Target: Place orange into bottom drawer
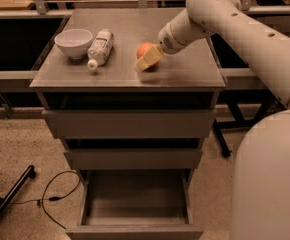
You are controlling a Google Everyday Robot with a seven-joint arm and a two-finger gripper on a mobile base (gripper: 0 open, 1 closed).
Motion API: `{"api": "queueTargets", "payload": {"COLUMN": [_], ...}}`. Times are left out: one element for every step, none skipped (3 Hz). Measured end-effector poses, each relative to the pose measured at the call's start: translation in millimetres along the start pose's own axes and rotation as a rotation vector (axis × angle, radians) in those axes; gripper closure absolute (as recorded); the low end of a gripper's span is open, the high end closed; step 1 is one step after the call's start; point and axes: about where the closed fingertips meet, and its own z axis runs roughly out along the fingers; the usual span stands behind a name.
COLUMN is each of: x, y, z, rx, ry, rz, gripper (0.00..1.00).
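The orange (144, 49) is on the right half of the grey cabinet top (185, 69), with my open gripper (143, 57) at it. One pale yellow finger (150, 59) lies across the fruit's front; the other is hidden behind it. A shadow sits on the top just under the fruit. The white arm reaches in from the upper right. The bottom drawer (135, 199) is pulled open at the foot of the cabinet, directly below, and its shallow grey inside holds nothing.
A white bowl (73, 42) and a bottle lying on its side (99, 48) rest on the left of the cabinet top. Two shut drawers (130, 124) sit above the open one. A black cable (55, 196) and a chair leg (10, 196) lie on the floor at left.
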Motion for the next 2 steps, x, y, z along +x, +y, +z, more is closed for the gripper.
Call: {"api": "queueTargets", "payload": {"x": [4.0, 6.1], "y": [-4.7, -7.3], "z": [4.4, 6.0], "rx": [0.036, 0.056], "ry": [-0.003, -0.013], "rz": [0.068, 0.107], "gripper": [0.00, 0.00]}}
